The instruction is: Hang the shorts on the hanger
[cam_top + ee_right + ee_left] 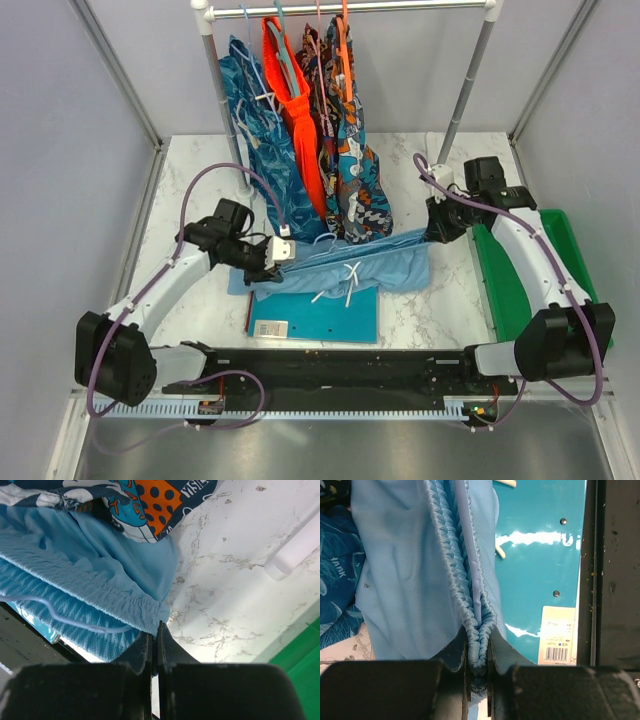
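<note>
Shorts (385, 268) are held stretched above desk (200, 180), waistband side over a teal board (320, 320), just in front of the clothes (345, 190) hanging from the rail (400, 6). Left tool (479, 667) is nearly closed, pinching the gathered elastic waistband at its left end. Right tool (159, 630) is fully closed at the opposite waistband corner. Tips pinch the edge, holding the shorts up. The hanger is in sight at the waistband. A thin pale line across the waistband in the right wrist view could be its wire or drawstring.

Handling guess: light, limp, thin cloth that will sag and slip off wire easily. The elastic band is the only part with body, so grip there at both ends and hold it stretched.

Writing: barcode sticker (557, 640) on the board, print too small to read. Partial letters on the printed clothes, unreadable.
</note>
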`<action>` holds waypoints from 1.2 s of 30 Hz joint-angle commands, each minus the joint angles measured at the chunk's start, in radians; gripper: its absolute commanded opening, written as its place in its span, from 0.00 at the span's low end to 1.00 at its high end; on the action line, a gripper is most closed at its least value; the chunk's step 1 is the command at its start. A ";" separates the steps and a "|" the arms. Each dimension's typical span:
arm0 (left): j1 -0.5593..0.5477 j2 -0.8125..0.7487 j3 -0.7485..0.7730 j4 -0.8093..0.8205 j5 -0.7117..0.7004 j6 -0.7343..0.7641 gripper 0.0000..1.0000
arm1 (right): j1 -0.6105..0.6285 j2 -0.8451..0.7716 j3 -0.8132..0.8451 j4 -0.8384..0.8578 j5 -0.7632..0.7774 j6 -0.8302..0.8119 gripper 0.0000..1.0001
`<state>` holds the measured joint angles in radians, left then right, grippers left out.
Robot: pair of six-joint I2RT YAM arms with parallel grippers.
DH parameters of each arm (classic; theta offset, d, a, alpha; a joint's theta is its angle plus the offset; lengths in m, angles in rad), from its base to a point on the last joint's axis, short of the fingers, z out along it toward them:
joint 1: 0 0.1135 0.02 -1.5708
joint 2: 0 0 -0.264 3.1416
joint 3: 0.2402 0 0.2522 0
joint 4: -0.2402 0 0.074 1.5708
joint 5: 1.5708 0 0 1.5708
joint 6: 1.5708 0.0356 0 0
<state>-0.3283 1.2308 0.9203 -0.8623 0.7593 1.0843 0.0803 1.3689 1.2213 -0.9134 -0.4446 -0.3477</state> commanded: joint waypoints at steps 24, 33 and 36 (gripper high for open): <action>-0.107 0.039 0.184 -0.201 -0.130 -0.043 0.02 | 0.122 -0.105 0.294 -0.195 -0.106 -0.336 0.84; -0.120 0.045 0.213 -0.215 -0.117 -0.044 0.02 | 0.157 -0.106 0.354 -0.303 -0.320 -0.496 0.91; -0.118 0.036 0.210 -0.207 -0.069 -0.057 0.02 | 0.213 -0.154 0.237 -0.180 -0.380 -0.447 0.88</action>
<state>-0.4431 1.2858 1.0874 -1.0676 0.6216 1.0668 0.2401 1.2675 1.5593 -1.1595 -0.6750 -0.7700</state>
